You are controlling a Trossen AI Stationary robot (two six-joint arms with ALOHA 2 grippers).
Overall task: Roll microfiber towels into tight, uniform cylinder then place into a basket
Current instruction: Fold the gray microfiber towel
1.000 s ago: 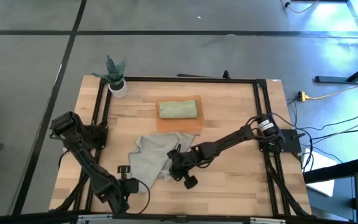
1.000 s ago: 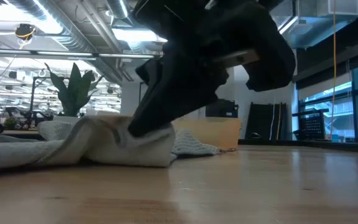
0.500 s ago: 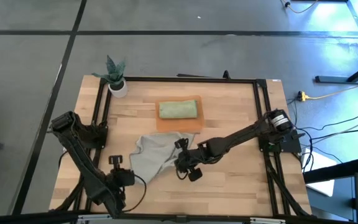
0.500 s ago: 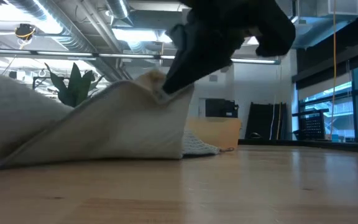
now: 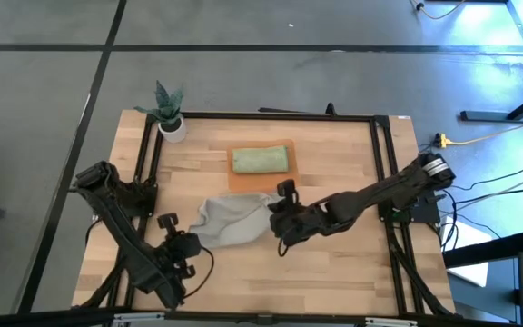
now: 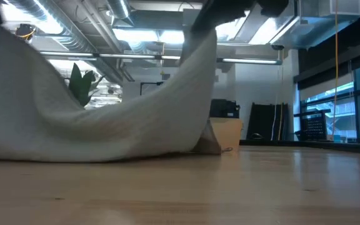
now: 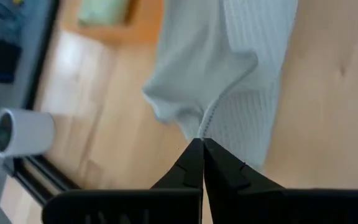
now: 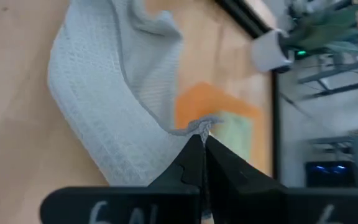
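**Towel stretched between two grippers**

Far left of the tabletop (image 5: 334,263), the left arm reaches in from its corner, and the left gripper (image 7: 202,144) has its fingers pressed together on the near-left corner of the grey towel (image 5: 230,221). From there the towel runs rightward as a crumpled band across the middle of the tabletop; in the low view it hangs in a broad sagging curve, high at both ends and resting on the wood in between. At its right end, the right gripper (image 8: 202,138) pinches the towel's edge, fingers clamped tight on a small bunch of fabric. Behind the towel sits the orange basket (image 5: 280,179), already holding a rolled green towel (image 5: 261,161), just beyond the grey one. At the back-left corner stands a small white plant pot (image 5: 172,127).
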